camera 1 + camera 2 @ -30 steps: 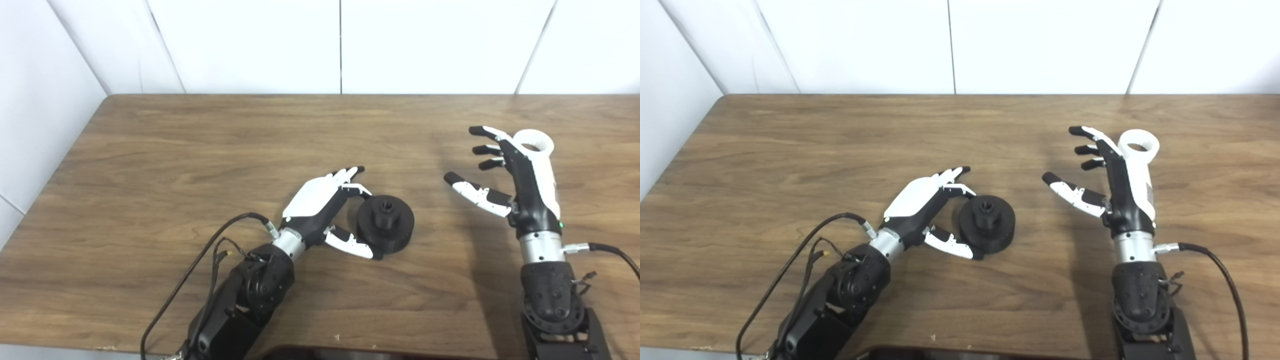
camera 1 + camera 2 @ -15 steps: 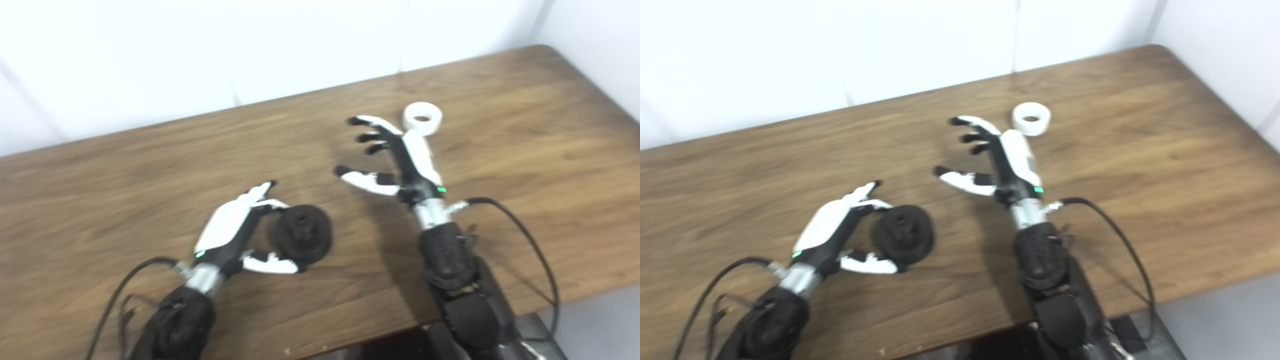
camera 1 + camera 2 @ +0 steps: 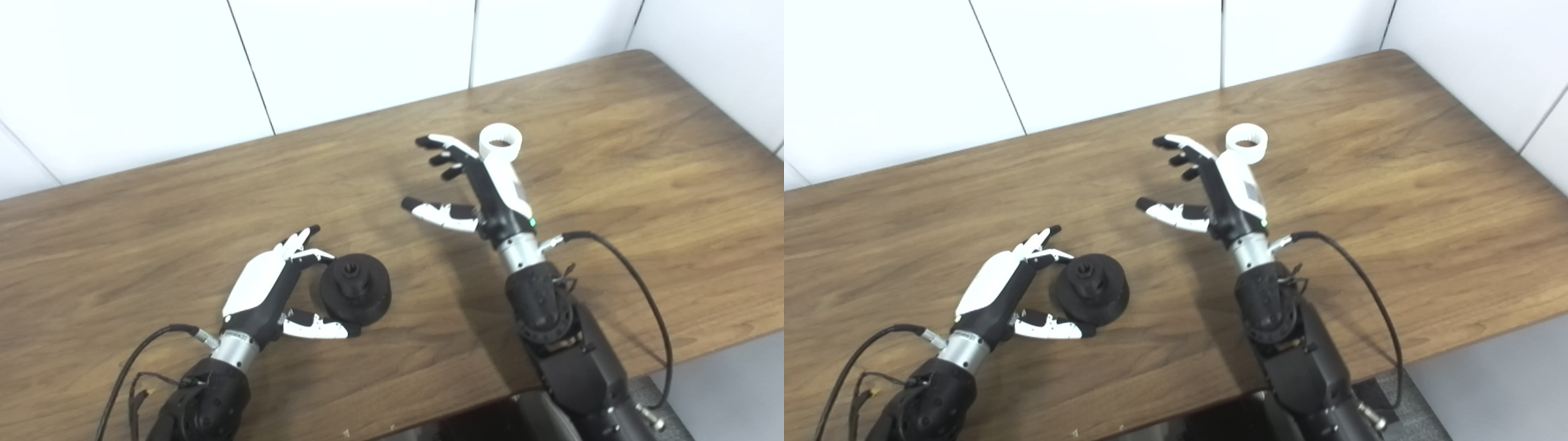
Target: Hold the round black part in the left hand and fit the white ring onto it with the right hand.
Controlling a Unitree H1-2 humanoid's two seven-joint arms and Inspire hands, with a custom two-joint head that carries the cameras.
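The round black part (image 3: 355, 294) lies flat on the wooden table (image 3: 153, 202), its central stub pointing up. My left hand (image 3: 275, 288) is open around its left side, thumb along its near edge and fingertips at its far edge; whether they touch it I cannot tell. The white ring (image 3: 500, 142) lies on the table just behind my right hand (image 3: 471, 190). My right hand is open, fingers spread, raised above the table, holding nothing. The part (image 3: 1092, 296) and ring (image 3: 1246, 143) show in the right eye view too.
White wall panels (image 3: 367, 55) stand behind the table and at its right end. The table's near edge (image 3: 704, 343) and its rounded far right corner (image 3: 649, 55) are in view. Cables (image 3: 637, 288) trail from both wrists.
The whole picture has turned and shifted, so the camera has moved. Both hands keep the same pose beside the black part and the white ring.
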